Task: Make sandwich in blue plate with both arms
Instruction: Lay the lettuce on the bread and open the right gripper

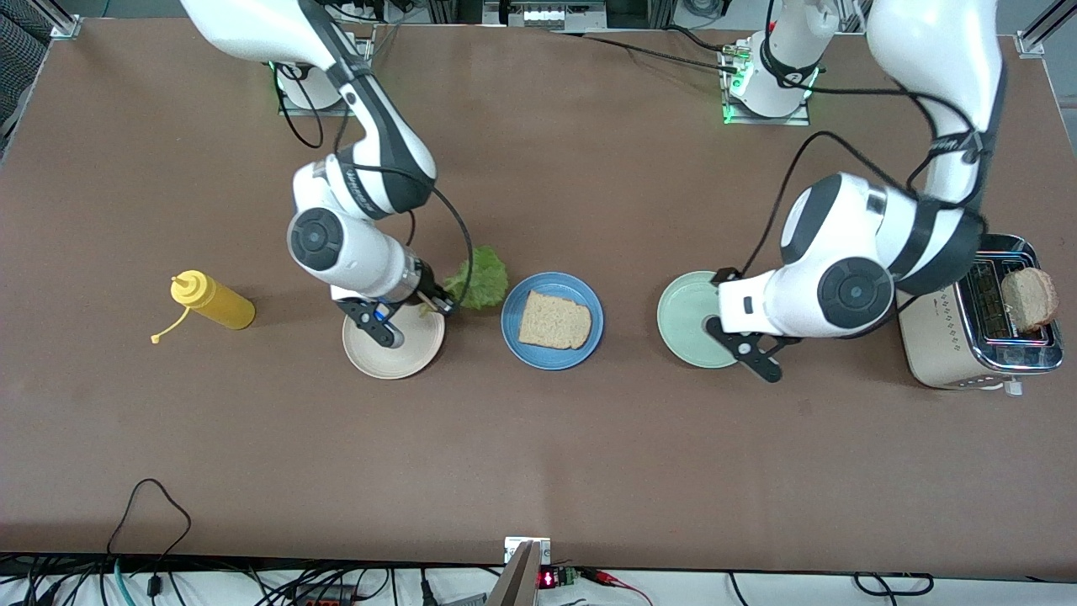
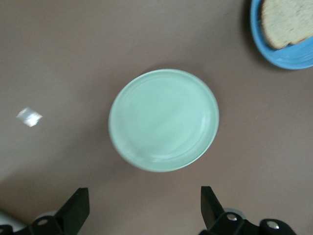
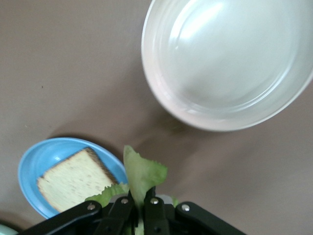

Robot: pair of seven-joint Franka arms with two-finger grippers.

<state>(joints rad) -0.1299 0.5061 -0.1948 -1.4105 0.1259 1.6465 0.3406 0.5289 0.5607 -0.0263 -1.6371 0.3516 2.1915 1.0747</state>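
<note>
The blue plate (image 1: 515, 337) sits mid-table with one toast slice (image 1: 554, 320) on it. My right gripper (image 1: 436, 301) is shut on a ruffled green lettuce leaf (image 1: 480, 278), held over the table between the beige plate (image 1: 393, 353) and the blue plate. In the right wrist view the leaf (image 3: 142, 174) sticks out of the closed right gripper (image 3: 142, 200), with the blue plate (image 3: 34, 159) and toast (image 3: 73, 181) beside it. My left gripper (image 1: 729, 324) is open and empty over the edge of the mint-green plate (image 1: 686, 320); its fingers (image 2: 78, 208) stand wide apart.
A second toast slice (image 1: 1028, 299) stands in a toaster (image 1: 968, 337) at the left arm's end of the table. A yellow squeeze bottle (image 1: 210, 301) lies at the right arm's end. The mint-green plate (image 2: 164, 120) and the beige plate (image 3: 166, 98) hold nothing.
</note>
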